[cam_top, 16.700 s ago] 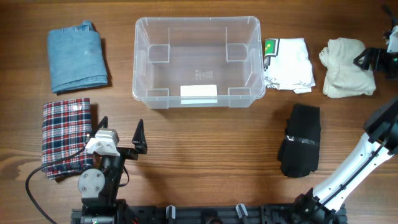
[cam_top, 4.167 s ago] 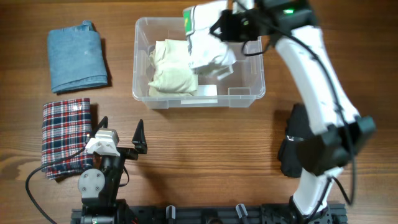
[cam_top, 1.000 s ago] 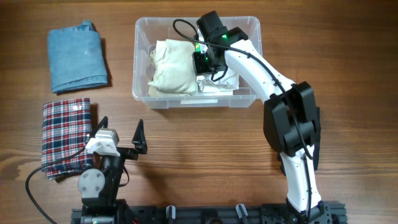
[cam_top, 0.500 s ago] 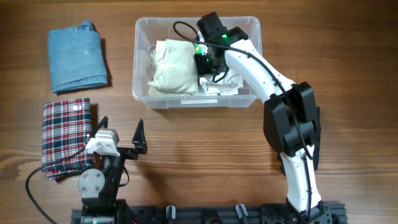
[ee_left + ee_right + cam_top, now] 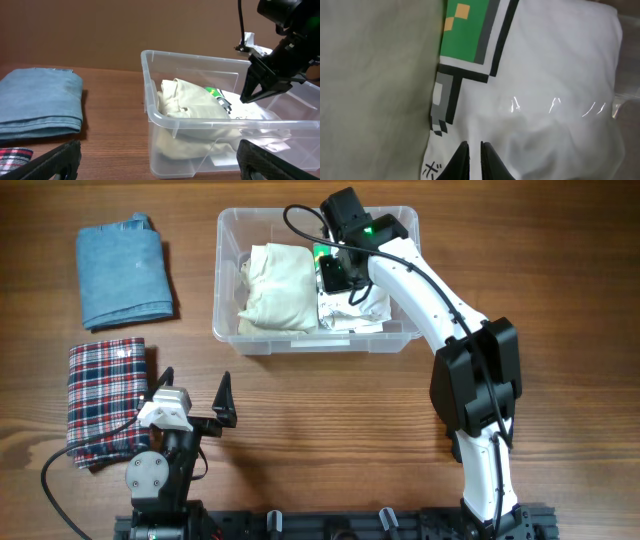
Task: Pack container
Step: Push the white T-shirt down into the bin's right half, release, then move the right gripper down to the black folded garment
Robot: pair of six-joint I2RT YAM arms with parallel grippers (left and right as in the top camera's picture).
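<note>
**White cloth under a closed right gripper, inside the container**

White printed fabric fills the right wrist view, and the right gripper [image 5: 474, 146] points down at it with its two dark fingers pinched almost together and nothing caught between them. From the left wrist view the tips sit just above the cloth; whether they actually touch it is hard to tell. This white garment [image 5: 358, 310], with a green, black and grey print, lies in the right half of the container [image 5: 260, 213]. A cream garment [image 5: 275, 285] lies folded in the left half of the container, touching the white one. The container itself, a clear plastic bin, stands on the wooden table [image 5: 330, 410], and the right arm reaches over its right end wall.

Outside the container, a folded denim piece [image 5: 122, 270] lies beside its left end wall, a little apart. A red-and-blue plaid piece [image 5: 105, 400] lies nearer the robot than the container's front left corner. The left gripper [image 5: 193, 387] rests just beside that plaid piece, well clear of the container, jaws spread wide and holding nothing.
</note>
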